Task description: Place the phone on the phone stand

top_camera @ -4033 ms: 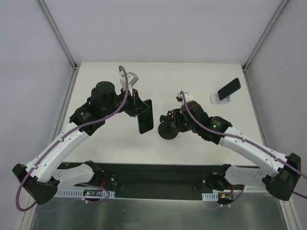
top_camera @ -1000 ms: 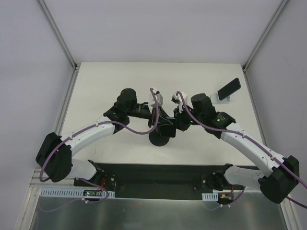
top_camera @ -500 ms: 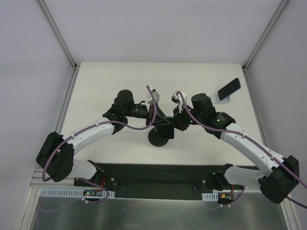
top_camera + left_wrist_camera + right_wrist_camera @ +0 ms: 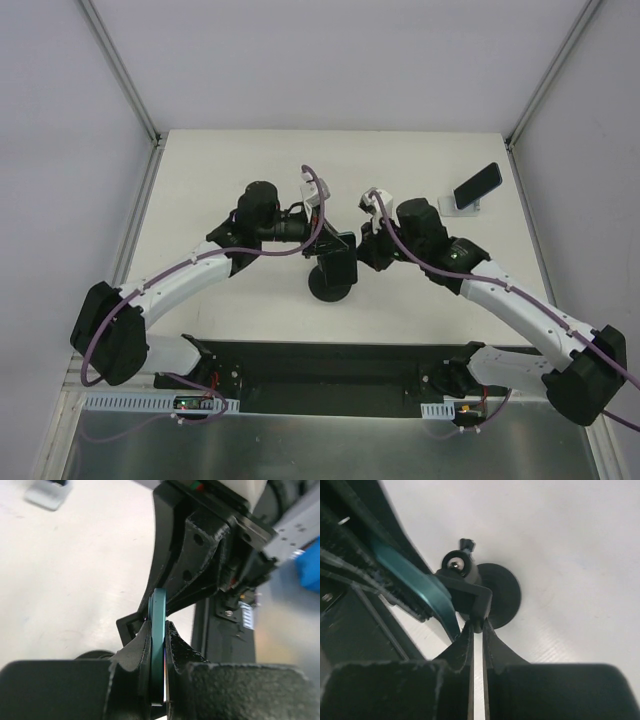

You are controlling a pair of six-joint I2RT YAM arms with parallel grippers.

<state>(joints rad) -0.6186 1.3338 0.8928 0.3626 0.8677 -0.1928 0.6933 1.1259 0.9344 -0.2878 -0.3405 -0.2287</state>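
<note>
At the centre of the top view, the left gripper (image 4: 158, 631) is clamped on the teal-edged phone (image 4: 158, 607), holding it on edge just above the black pole stand (image 4: 330, 286). The right gripper (image 4: 477, 626) beside it is pinched on that stand's clamp bracket. In the upper right of the frame, a second phone (image 4: 477, 184) leans on the silver stand (image 4: 450, 207).

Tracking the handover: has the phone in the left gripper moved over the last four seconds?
Yes. The phone in the left gripper has shifted right, nearer the silver stand at far right, which has not moved.
</note>
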